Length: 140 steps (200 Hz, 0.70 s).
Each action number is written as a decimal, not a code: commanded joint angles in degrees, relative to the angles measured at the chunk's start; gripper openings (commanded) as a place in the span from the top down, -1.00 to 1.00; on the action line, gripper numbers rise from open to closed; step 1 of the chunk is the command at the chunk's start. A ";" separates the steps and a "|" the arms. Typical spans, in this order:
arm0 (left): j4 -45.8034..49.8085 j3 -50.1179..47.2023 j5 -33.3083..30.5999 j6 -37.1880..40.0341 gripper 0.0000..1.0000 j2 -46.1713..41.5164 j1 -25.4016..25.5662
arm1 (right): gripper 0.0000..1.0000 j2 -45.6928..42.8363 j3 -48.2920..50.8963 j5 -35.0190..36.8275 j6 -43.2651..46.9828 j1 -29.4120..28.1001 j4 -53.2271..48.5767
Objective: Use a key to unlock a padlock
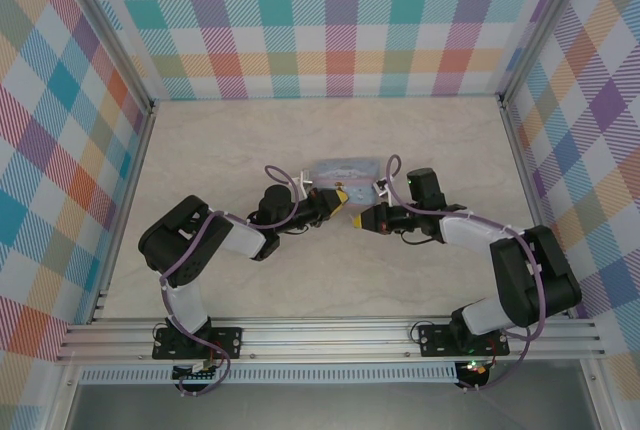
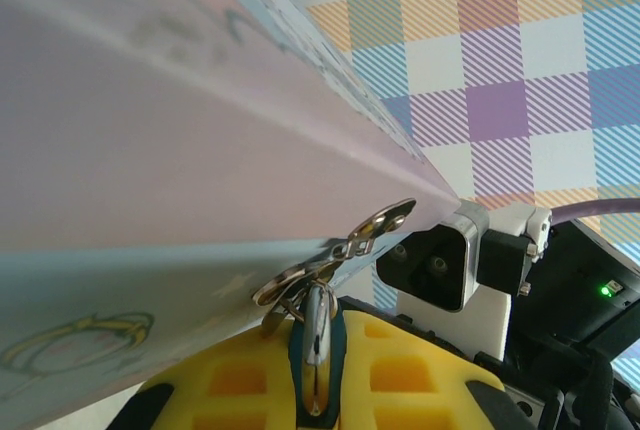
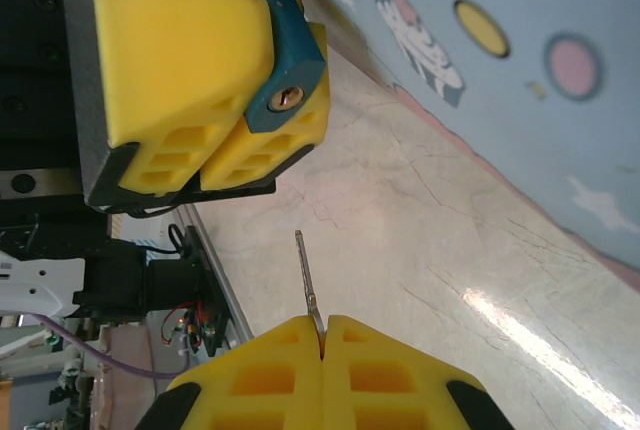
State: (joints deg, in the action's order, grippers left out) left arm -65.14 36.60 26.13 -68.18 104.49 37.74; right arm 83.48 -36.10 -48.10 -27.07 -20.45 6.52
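Now my left end effector (image 1: 338, 197) is clamping the blue padlock (image 3: 285, 60) beside the tin (image 3: 500, 100), while my right end effector (image 3: 322, 335) is pinching the key (image 3: 306, 275) just short of the keyhole (image 3: 289, 98); if misaligned, its thin blade is risking skidding off or bending.

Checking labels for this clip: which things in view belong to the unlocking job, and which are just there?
Job: padlock, held in left gripper; key, held in right gripper.
Just there: cartoon-printed tin, with the padlock on its clasp; table.
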 commanded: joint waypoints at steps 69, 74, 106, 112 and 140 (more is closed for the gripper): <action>-6.16 1.49 5.09 3.14 1.00 -0.98 0.58 | 0.94 2.89 -2.25 -5.91 -3.87 1.55 4.81; -6.36 1.74 5.37 3.14 1.00 -0.80 0.65 | 0.94 3.00 -2.37 -6.08 -3.86 1.55 4.79; -6.40 2.26 6.52 4.04 1.00 -0.04 0.94 | 0.93 3.50 -2.58 -6.32 -4.38 1.46 5.41; -6.33 2.32 6.48 4.20 1.00 0.01 0.94 | 0.93 3.45 -2.76 -6.41 -4.34 1.46 5.51; -6.28 2.18 7.12 4.92 1.00 0.75 0.94 | 0.93 3.57 -3.48 -7.47 -4.66 1.46 6.30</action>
State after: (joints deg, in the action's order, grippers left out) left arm -66.22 36.60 28.05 -65.91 104.53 37.74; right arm 85.91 -37.04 -51.99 -31.31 -18.70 10.66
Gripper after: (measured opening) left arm 0.113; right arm 0.050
